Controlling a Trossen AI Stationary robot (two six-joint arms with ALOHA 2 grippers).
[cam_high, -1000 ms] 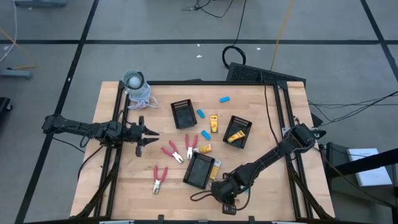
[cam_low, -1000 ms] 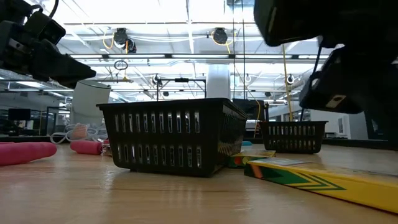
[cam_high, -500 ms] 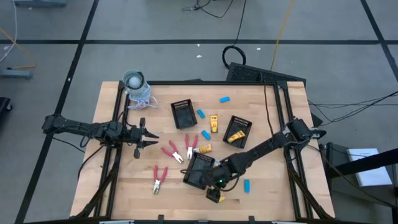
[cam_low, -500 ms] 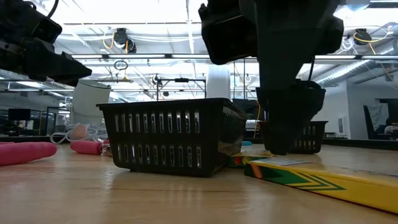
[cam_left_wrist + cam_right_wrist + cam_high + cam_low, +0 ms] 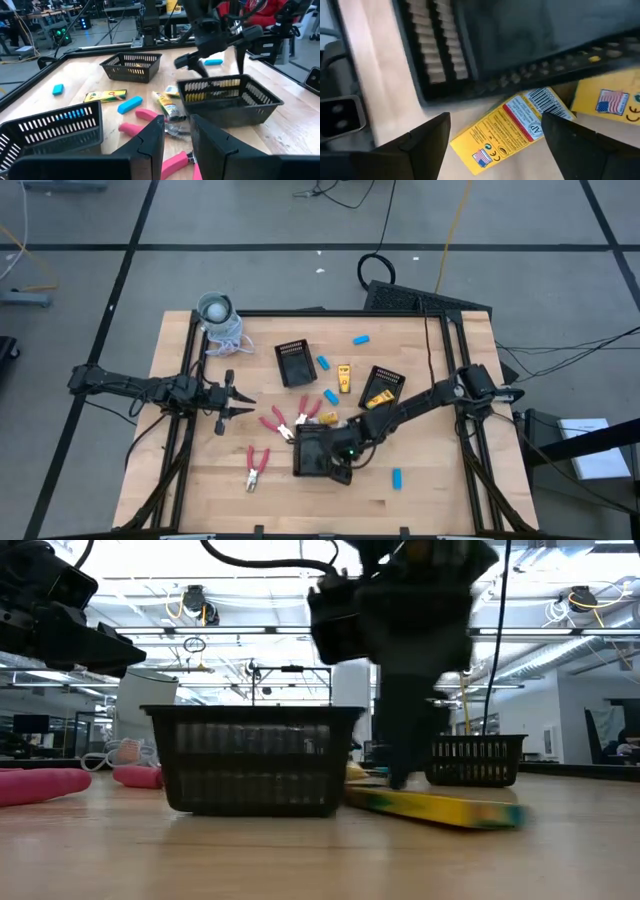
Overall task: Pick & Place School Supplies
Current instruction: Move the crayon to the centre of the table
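While spread, right hand (image 5: 345,455) seemingly empty

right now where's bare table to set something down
Free: the near-left corner beside the lone pliers, and the near-right strip around the blue piece. Crowded: the middle, where trays, pliers and yellow boxes cluster and the right gripper works.

Colours on the pale wooden desk (image 5: 420,470)

Black slotted trays (image 5: 294,361), red-handled pliers (image 5: 256,465), light-blue pieces (image 5: 397,478) and yellow blocks (image 5: 512,127) printed with red bands and a barcode are seen.
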